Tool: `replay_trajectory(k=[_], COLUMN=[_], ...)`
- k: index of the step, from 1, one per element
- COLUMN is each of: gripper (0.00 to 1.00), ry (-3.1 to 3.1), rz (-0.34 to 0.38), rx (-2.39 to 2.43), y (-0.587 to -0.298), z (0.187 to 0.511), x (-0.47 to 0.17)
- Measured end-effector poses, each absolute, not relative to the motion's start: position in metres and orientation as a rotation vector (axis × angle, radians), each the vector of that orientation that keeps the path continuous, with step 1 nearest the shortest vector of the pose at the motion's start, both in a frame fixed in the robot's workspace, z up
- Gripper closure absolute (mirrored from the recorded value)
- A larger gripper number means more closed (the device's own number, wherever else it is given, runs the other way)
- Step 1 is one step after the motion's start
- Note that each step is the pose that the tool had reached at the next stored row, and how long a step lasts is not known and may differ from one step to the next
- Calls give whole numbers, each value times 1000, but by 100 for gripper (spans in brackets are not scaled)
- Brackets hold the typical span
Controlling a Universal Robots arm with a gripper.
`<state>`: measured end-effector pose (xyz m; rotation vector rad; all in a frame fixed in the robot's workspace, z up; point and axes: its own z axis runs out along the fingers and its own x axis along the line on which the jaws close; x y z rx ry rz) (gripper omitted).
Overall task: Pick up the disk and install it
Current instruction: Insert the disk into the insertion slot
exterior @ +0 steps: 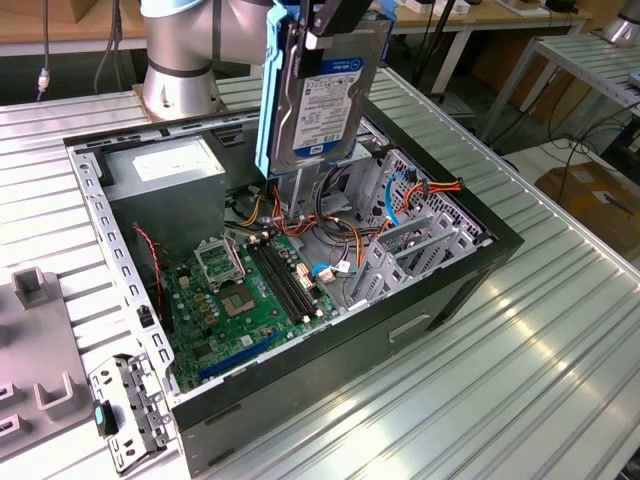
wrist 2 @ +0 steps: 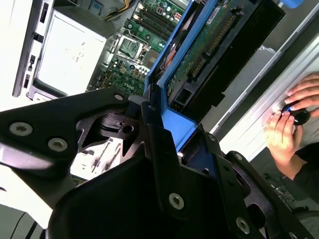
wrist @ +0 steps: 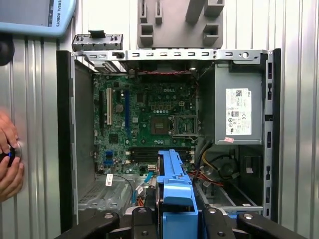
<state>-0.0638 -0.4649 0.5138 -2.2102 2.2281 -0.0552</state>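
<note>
The hand [exterior: 325, 22] is clamping the disk [exterior: 322, 95] by its blue-railed top end and holding it upright in the air, above the far part of the open computer case [exterior: 440, 290]. Inside the case, the motherboard [exterior: 240, 300] is lying nearer and lower, and the grey power supply box [exterior: 165, 165] is sitting toward the exterior view's left. The case is resting on the ribbed counter [exterior: 520, 380].

End effector [wrist: 177, 215] points downward; fingers [wrist: 143, 224] clamped on the disk [exterior: 325, 100].
</note>
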Motion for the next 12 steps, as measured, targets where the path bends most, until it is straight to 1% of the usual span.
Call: replay_trajectory(k=[7,12], gripper=[63,63], ry=[2228,2228], rz=[-55,-55], rx=[-2210,-2210], y=[-479,-484], z=[514,514], x=[-64,-64])
